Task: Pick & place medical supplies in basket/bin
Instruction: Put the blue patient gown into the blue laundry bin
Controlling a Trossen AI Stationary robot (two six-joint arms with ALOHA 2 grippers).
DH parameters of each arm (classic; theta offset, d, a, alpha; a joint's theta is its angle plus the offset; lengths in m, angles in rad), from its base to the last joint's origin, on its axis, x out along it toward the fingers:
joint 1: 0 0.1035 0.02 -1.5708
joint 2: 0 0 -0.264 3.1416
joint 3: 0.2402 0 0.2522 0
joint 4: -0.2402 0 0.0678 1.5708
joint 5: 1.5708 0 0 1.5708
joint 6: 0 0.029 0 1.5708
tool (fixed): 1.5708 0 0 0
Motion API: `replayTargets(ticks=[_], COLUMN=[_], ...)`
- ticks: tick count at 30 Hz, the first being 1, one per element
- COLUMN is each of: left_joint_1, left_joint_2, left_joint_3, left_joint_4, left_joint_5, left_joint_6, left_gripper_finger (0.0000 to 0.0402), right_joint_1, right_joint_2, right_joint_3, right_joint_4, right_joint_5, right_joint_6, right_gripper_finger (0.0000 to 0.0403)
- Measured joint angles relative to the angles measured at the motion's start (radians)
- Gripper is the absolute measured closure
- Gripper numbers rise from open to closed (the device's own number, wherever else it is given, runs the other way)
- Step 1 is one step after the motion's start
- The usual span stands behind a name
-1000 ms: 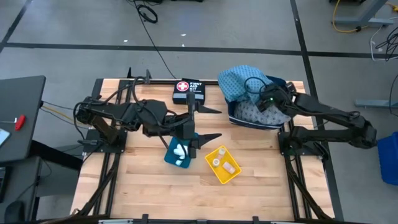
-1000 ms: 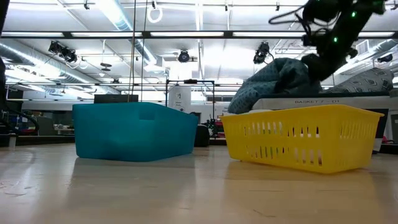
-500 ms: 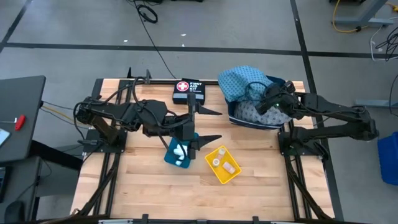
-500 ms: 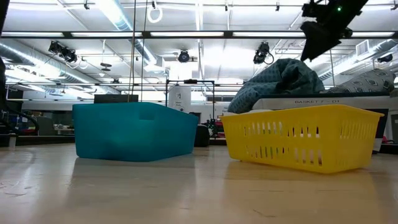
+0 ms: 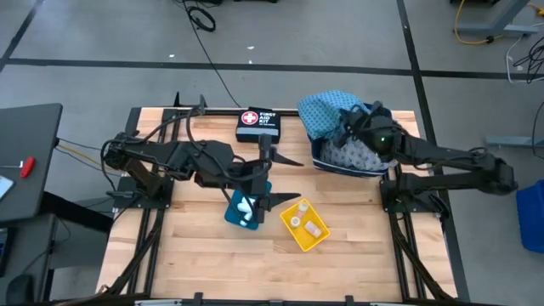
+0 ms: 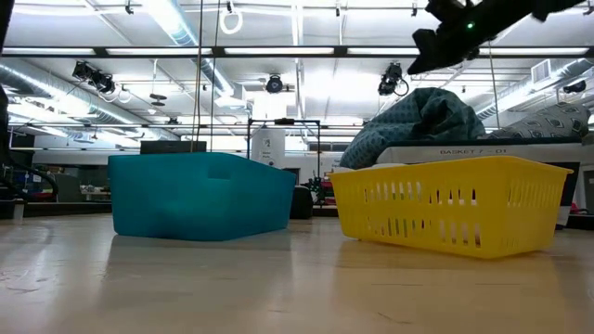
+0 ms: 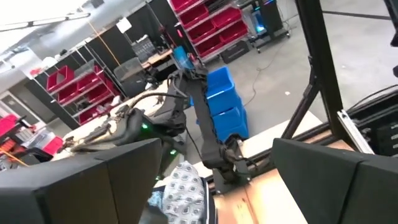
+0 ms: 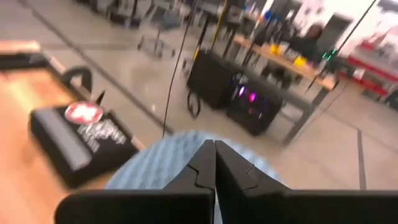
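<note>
My right gripper [image 5: 347, 121] is up over the far right of the table [image 5: 195, 255], above the light-blue patterned cloths [image 5: 327, 109]. Its fingers [image 8: 214, 163] are pressed flat together, nothing between them. Cloth fills the right wrist view just below and past the tips, not pinched. In the low view the gripper hangs high, clear of the cloth heap [image 6: 422, 119].

The cloths sit piled in the bin [image 5: 350, 167] at the far right, one draped over its far-left rim, the other lower inside. The low view shows the bin's pale wall [image 6: 469, 151] behind the yellow basket [image 6: 455, 204].

My left gripper [image 5: 287, 173] is mid-table, jaws spread wide, empty. One finger reaches toward the black first aid pouch [image 5: 257, 125], the other reaches past the teal bin [image 5: 235, 212] toward the yellow basket. In the left wrist view both fingers [image 7: 93, 183] stand well apart, with a bit of patterned cloth [image 7: 183, 199] between them farther off.

White rolls [image 5: 246, 207] lie in the teal bin, just beside the left gripper. The yellow basket [image 5: 304, 226] sits tilted, next to the teal bin on the near side, with small pale vials [image 5: 306, 225] inside; count unclear. The pouch lies flat at the far edge, between the arms, apart from both containers.

In the low view the teal bin [image 6: 200, 195] and yellow basket stand side by side, contents hidden.
</note>
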Motion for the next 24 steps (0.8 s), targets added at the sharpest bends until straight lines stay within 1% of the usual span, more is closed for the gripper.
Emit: replayTargets(ticks=[2, 4, 5, 8, 10, 12, 14, 17, 19, 21, 22, 24], left_joint_1=[0.000, 0.000, 0.001, 0.008, 0.007, 0.002, 0.000, 0.000, 0.002, 0.007, 0.008, 0.008], left_joint_2=[0.005, 0.007, 0.013, 0.040, 0.062, 0.081, 0.090, 0.094, 0.095, 0.091, 0.080, 0.054], left_joint_3=[0.000, 0.000, 0.000, -0.010, -0.074, -0.177, -0.304, -0.508, -0.628, -0.724, -0.767, -0.836], left_joint_4=[-0.003, -0.014, -0.015, -0.007, 0.070, 0.223, 0.445, 0.831, 1.018, 1.119, 1.129, 1.139], left_joint_5=[-0.002, -0.001, 0.009, 0.088, 0.115, 0.126, 0.129, 0.138, 0.137, 0.118, 0.098, 0.027], left_joint_6=[-0.004, -0.020, -0.038, -0.094, -0.104, -0.103, -0.086, -0.093, -0.129, -0.163, -0.172, -0.188], left_gripper_finger=[0.0094, 0.0094, 0.0094, 0.0094, 0.0094, 0.0094, 0.0094, 0.0094, 0.0094, 0.0094, 0.0094, 0.0094], right_joint_1=[-0.053, -0.117, -0.151, -0.247, -0.290, -0.323, -0.344, -0.372, -0.384, -0.396, -0.400, -0.408], right_joint_2=[0.000, 0.000, 0.000, 0.000, 0.000, 0.000, 0.000, 0.000, 0.000, 0.000, 0.000, 0.000], right_joint_3=[-0.033, -0.062, -0.075, -0.121, -0.152, -0.187, -0.221, -0.267, -0.293, -0.314, -0.324, -0.343], right_joint_4=[0.107, 0.172, 0.185, 0.192, 0.205, 0.231, 0.273, 0.328, 0.345, 0.353, 0.353, 0.353], right_joint_5=[-0.052, -0.117, -0.154, -0.246, -0.296, -0.328, -0.358, -0.408, -0.440, -0.453, -0.455, -0.459], right_joint_6=[-0.045, -0.051, -0.040, 0.001, 0.018, 0.021, 0.029, 0.048, 0.057, 0.065, 0.065, 0.067], right_gripper_finger=[0.0400, 0.0401, 0.0401, 0.0401, 0.0401, 0.0402, 0.0402, 0.0402, 0.0402, 0.0402, 0.0402, 0.0402])
